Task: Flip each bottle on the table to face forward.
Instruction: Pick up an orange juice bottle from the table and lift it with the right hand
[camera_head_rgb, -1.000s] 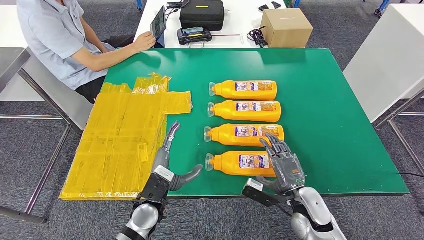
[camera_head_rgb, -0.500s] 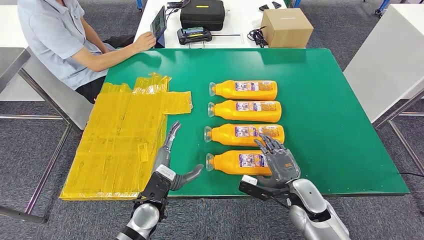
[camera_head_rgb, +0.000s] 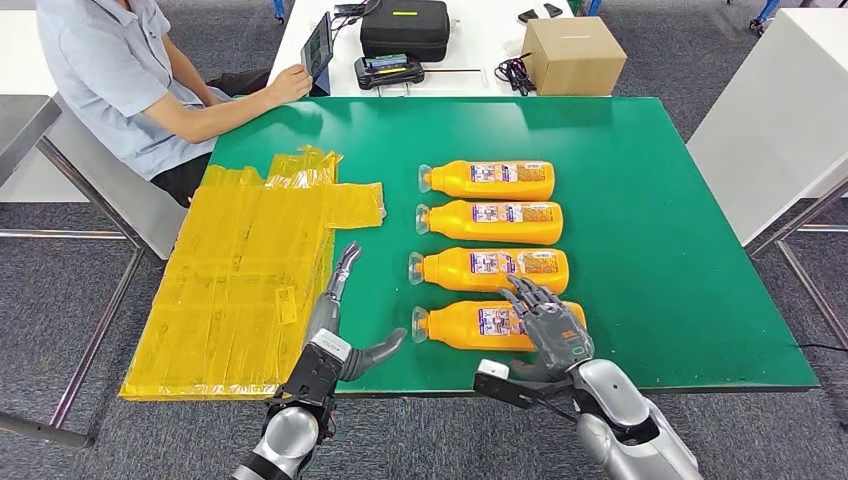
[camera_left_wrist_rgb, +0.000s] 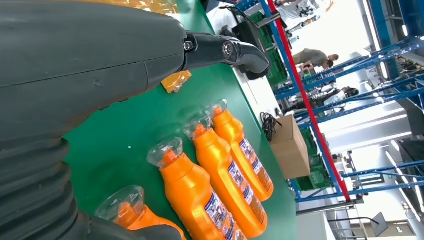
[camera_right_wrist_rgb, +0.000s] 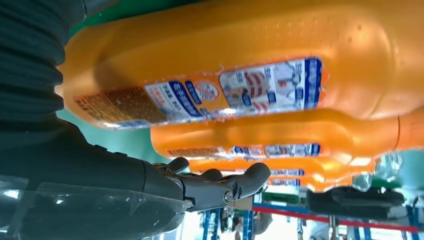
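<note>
Four orange bottles lie side by side on the green table, caps pointing left and printed labels facing up. The nearest bottle is by the front edge, with the third, second and farthest behind it. My right hand hovers over the nearest bottle's base end with its fingers spread, and I cannot tell whether it touches. The right wrist view shows that bottle close above the fingers. My left hand is open at the front edge, left of the caps. The left wrist view shows the row of bottles.
A pile of yellow plastic sheets covers the table's left side and overhangs it. A person sits at the far left corner holding a tablet. Behind stand a black case and a cardboard box. A white table is on the right.
My right hand has come down a little over the nearest bottle's base. The left hand and the bottles have not moved.
</note>
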